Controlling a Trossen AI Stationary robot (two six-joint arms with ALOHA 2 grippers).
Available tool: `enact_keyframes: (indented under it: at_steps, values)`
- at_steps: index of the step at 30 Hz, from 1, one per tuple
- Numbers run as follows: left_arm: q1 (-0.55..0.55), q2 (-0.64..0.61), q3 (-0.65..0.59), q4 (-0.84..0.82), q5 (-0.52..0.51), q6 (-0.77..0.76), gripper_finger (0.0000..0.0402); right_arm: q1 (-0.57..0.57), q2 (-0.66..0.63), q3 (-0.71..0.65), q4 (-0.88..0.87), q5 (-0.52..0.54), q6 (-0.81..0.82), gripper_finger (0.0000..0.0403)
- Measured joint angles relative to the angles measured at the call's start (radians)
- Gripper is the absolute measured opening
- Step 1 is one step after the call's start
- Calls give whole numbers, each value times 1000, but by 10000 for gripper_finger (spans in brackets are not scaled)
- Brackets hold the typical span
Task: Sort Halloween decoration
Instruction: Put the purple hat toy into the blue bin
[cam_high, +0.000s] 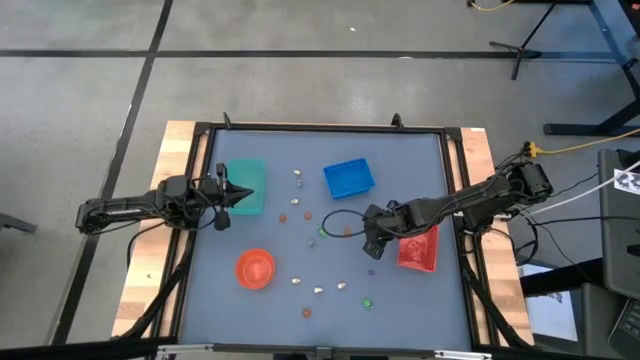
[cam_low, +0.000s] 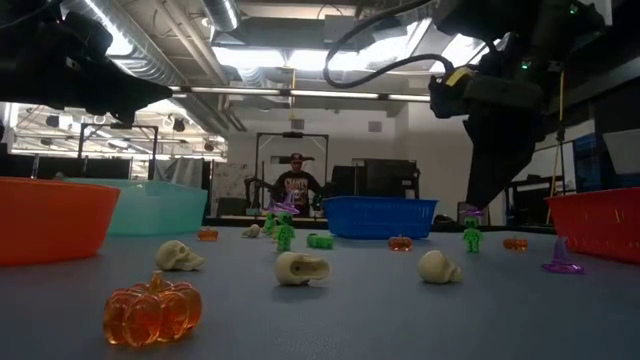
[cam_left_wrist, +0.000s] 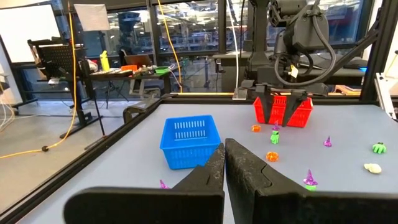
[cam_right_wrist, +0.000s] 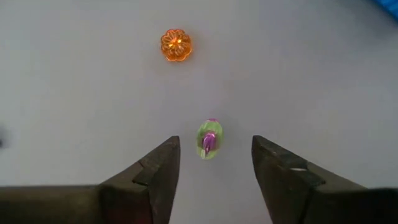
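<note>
The Halloween decoration lies scattered on the grey table (cam_high: 420, 160): cream skulls (cam_low: 300, 268), orange pumpkins (cam_low: 152, 308), purple hats (cam_low: 562, 258) and green figures. My right gripper (cam_right_wrist: 214, 149) points steeply down and is open. Its fingers hang above a small green figure with a purple hat (cam_right_wrist: 209, 140), which stands on the table without touching them. An orange pumpkin (cam_right_wrist: 176, 45) lies beyond it. My left gripper (cam_left_wrist: 224, 165) is shut and level at the table's left, over the teal tray (cam_high: 245, 185).
The blue tray (cam_high: 348, 178) stands at the far middle and the red tray (cam_high: 418, 248) just right of my right gripper (cam_high: 372, 245). The orange bowl (cam_high: 255, 268) sits near left. A black cable loop (cam_high: 340, 222) hangs by the right arm. A person (cam_low: 295, 182) is behind the table.
</note>
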Motion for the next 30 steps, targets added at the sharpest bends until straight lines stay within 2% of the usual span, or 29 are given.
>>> enact_keyframes:
  at_steps: [6,11,30]
  values:
    - [0,0,0,0,0,0,0,0,0,0,0,0,0,131]
    - [0,0,0,0,0,0,0,0,0,0,0,0,-2,105]
    - [0,0,0,0,0,0,0,0,0,0,5,0,-7,94]
